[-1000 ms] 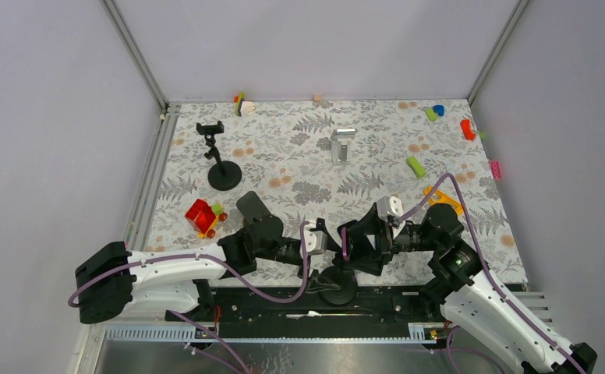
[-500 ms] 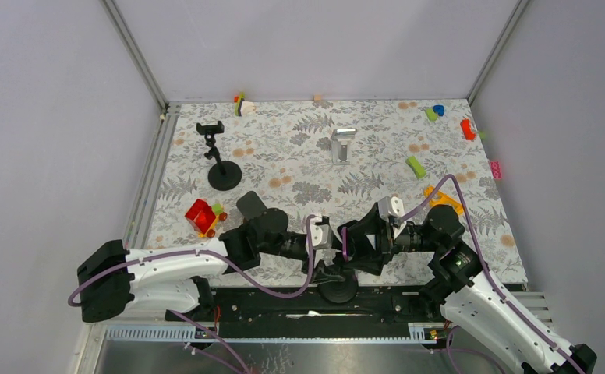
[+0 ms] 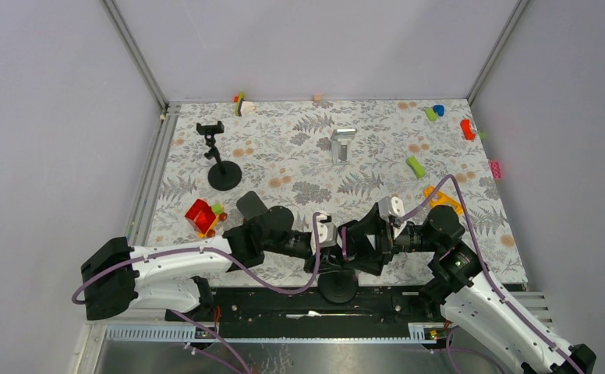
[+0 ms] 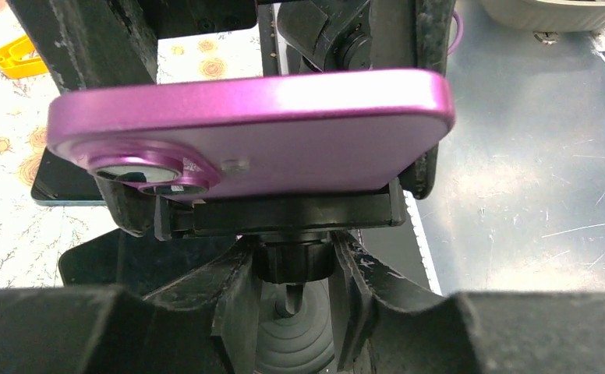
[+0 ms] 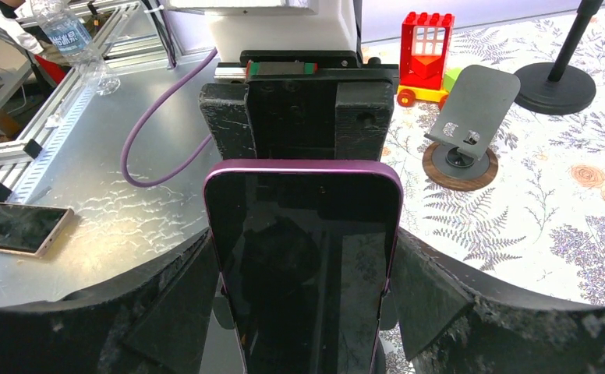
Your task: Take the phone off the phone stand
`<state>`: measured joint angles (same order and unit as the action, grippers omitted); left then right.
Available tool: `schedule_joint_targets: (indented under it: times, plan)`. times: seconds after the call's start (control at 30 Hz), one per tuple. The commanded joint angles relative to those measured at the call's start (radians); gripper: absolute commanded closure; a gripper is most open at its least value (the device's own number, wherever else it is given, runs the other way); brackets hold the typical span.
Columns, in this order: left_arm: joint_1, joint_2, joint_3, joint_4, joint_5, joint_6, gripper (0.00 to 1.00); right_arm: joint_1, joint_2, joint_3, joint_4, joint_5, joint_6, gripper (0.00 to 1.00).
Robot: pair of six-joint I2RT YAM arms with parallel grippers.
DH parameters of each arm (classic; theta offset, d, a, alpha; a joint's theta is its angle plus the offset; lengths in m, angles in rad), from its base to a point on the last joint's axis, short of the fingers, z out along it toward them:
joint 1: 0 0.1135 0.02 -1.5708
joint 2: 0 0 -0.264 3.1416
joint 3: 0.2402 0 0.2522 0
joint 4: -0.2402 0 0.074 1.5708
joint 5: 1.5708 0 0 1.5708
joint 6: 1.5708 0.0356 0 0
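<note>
Seemingly clamped, rounded glossy purple phone [image 4: 268, 132] tops matte black stand [image 4: 284, 216].

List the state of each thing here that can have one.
phone, clamped in the phone stand, screen dark.
phone stand, upright, holding the phone.
left gripper, closed on the phone stand's neck under the cradle.
right gripper, closed on the phone's two long edges.
black clamp stand, upright, empty.
silver stand, upright, empty.
grey stand, empty.
spare phone, lying flat.
</note>
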<state>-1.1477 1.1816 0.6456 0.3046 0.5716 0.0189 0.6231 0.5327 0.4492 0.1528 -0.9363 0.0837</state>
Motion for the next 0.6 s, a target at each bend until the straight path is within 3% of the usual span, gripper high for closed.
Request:
schedule_joint_targets:
  times: [0.0,0.03,0.07,0.3,0.57]
  plan:
    - [-0.006,0.013,0.054,0.086,0.036,0.0,0.81,-0.011,0.004,-0.005,0.03,0.026,-0.007,1.0]
    - [-0.006,0.013,0.054,0.082,0.03,0.003,0.94,-0.012,0.003,-0.005,0.027,0.029,-0.008,1.0]
    - [-0.006,0.01,0.054,0.078,0.03,0.009,1.0,-0.012,0.001,-0.003,0.019,0.035,-0.011,1.0]
    - [0.047,-0.056,0.039,0.026,0.04,0.053,1.0,-0.011,0.013,0.025,-0.016,0.112,-0.044,1.0]
    - [0.19,-0.137,0.092,-0.173,0.093,0.149,1.0,0.0,0.182,0.153,0.05,0.154,-0.077,1.0]
